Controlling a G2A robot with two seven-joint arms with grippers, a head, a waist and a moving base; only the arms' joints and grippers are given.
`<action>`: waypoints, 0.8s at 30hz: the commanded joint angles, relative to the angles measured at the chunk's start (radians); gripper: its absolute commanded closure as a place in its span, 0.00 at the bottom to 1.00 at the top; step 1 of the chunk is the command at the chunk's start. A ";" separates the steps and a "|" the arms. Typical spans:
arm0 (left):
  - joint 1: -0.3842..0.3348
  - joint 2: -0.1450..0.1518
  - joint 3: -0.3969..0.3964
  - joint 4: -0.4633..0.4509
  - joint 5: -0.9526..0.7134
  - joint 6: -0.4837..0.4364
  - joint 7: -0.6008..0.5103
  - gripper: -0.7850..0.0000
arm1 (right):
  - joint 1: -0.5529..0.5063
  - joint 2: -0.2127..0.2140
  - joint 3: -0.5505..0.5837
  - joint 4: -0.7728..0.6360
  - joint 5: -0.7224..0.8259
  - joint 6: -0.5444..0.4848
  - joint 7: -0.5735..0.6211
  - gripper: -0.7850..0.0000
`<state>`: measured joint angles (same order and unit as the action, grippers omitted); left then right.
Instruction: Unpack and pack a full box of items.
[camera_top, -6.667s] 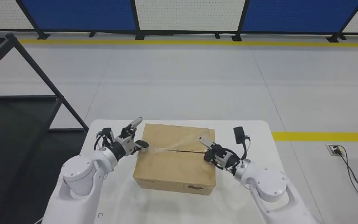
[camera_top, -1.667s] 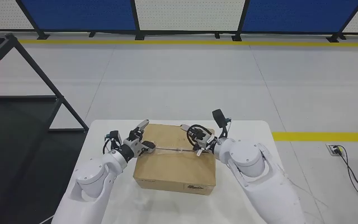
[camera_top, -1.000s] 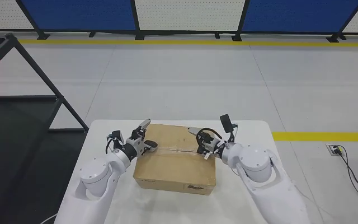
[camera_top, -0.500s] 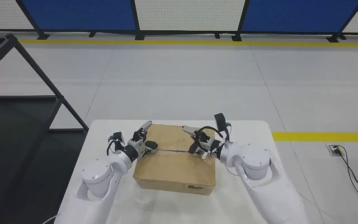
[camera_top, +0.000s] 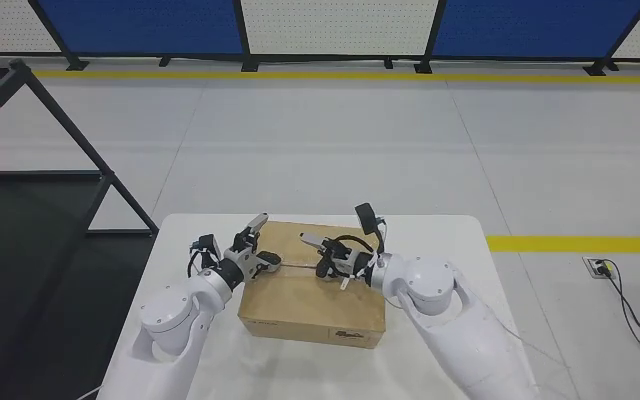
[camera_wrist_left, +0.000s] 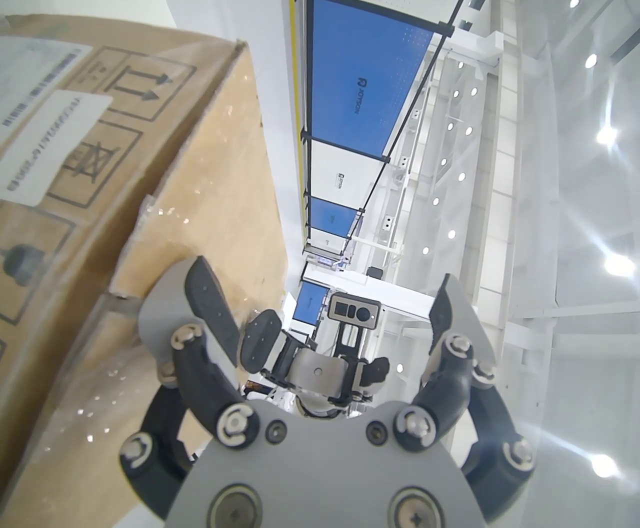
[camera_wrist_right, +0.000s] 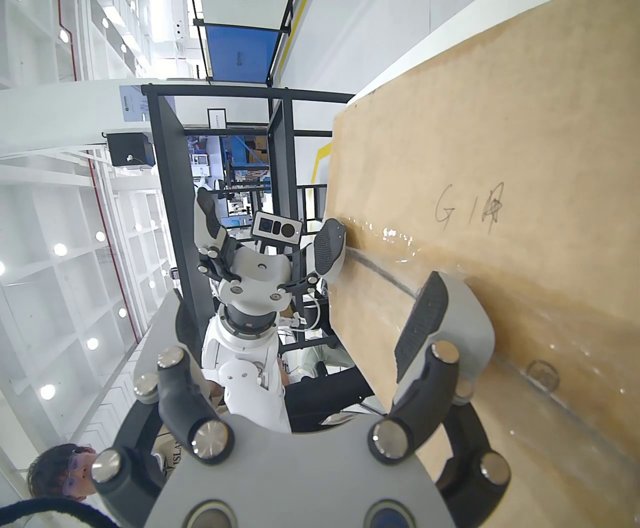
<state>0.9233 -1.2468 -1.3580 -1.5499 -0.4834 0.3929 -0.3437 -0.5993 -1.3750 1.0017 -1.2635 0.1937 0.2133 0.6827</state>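
A closed cardboard box (camera_top: 310, 300) sits in the middle of the white table (camera_top: 455, 232), its top seam (camera_wrist_right: 380, 272) sealed with clear tape. My left gripper (camera_top: 260, 243) is open at the box's left top edge, with one pad (camera_wrist_left: 210, 300) against the cardboard (camera_wrist_left: 200, 150) and the other in the air. My right gripper (camera_top: 316, 255) is open over the middle of the lid, one fingertip (camera_wrist_right: 425, 320) lying on the lid (camera_wrist_right: 525, 150) beside the seam. The two grippers face each other along the seam, a short way apart.
A black metal rack (camera_top: 60, 130) stands off the table's left side. Blue and white partition panels (camera_top: 330, 25) line the far end of the floor. Bare table surface lies on both sides of the box.
My right gripper has slid left along the taped seam, from the box's right part to its middle, closer to the left gripper. The left gripper has barely shifted.
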 joint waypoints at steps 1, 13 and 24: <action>0.001 0.000 -0.001 0.000 -0.001 0.000 0.001 0.00 | 0.012 -0.005 -0.012 0.022 0.001 -0.001 -0.004 0.00; -0.002 0.001 -0.002 0.003 -0.005 -0.001 0.002 0.00 | 0.016 -0.001 0.003 0.047 -0.031 0.020 0.013 1.00; -0.007 0.002 0.000 0.004 -0.003 0.001 0.003 0.00 | -0.015 0.021 0.046 -0.027 -0.114 0.115 0.032 1.00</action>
<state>0.9165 -1.2449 -1.3581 -1.5459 -0.4858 0.3937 -0.3405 -0.6125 -1.3553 1.0449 -1.2867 0.0859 0.3204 0.7115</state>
